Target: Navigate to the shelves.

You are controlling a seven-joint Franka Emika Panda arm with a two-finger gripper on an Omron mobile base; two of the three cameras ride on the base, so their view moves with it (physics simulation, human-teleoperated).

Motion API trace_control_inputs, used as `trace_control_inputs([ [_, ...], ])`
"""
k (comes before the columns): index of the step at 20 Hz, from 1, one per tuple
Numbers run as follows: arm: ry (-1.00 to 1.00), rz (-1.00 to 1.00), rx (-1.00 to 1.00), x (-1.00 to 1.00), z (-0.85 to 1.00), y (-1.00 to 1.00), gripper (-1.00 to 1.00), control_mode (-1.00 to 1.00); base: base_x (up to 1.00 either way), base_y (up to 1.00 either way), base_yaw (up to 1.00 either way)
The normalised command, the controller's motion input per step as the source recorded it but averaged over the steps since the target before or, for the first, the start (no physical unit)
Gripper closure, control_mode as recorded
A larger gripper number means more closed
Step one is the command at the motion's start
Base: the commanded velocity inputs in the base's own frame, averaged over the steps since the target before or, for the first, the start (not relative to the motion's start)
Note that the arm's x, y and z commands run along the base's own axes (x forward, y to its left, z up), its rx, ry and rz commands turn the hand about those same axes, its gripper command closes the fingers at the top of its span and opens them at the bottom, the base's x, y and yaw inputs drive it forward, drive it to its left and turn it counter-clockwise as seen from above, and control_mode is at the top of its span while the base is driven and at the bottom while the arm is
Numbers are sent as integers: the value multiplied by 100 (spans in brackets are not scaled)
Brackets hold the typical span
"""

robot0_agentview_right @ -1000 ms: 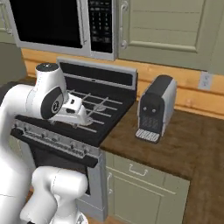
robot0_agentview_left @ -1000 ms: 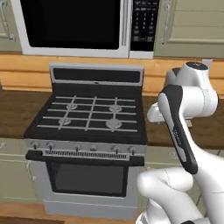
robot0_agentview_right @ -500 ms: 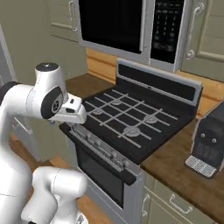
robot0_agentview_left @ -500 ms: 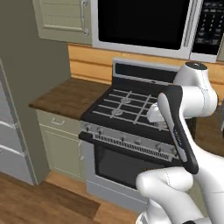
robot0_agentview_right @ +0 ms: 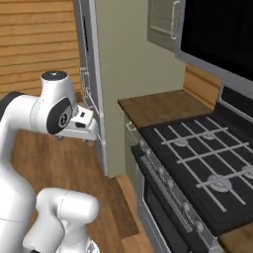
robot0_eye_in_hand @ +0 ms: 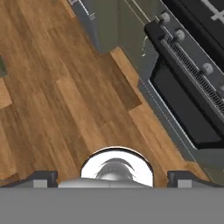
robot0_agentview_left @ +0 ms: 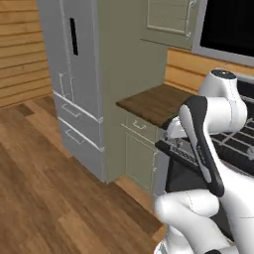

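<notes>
The shelves are out of view. My gripper (robot0_eye_in_hand: 113, 177) is open: its two dark fingertips (robot0_eye_in_hand: 43, 177) stand far apart at the bottom of the hand view, with nothing between them. It looks down at the wooden floor (robot0_eye_in_hand: 57, 100) in front of the stove's oven door (robot0_eye_in_hand: 183, 100). In the right base view the hand (robot0_agentview_right: 83, 124) hangs folded close to the arm, in front of the fridge edge.
A tall grey fridge (robot0_agentview_left: 74, 84) stands left of a short dark wood countertop (robot0_agentview_left: 151, 101) over grey-green cabinets (robot0_agentview_left: 139, 158). The black stove (robot0_agentview_right: 197, 168) is at the right under a microwave (robot0_agentview_left: 230, 25). A light plank wall (robot0_agentview_left: 22, 49) lies beyond open wooden floor (robot0_agentview_left: 44, 198).
The whole picture has swung left as the base turns: the stove slid to the right, and the fridge, plank wall and floor came into view. The arm keeps its folded pose, gripper open.
</notes>
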Motion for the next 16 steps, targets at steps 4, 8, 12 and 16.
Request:
trace_control_inputs([
  [4, 0, 0, 0, 0, 0, 0, -100, 100, 0, 40, 93],
  [8, 0, 0, 0, 0, 0, 0, -100, 100, 0, 28, 96],
  [12, 0, 0, 0, 0, 0, 0, -100, 100, 6, 26, 96],
  [16, 0, 0, 0, 0, 0, 0, -100, 100, 14, 26, 95],
])
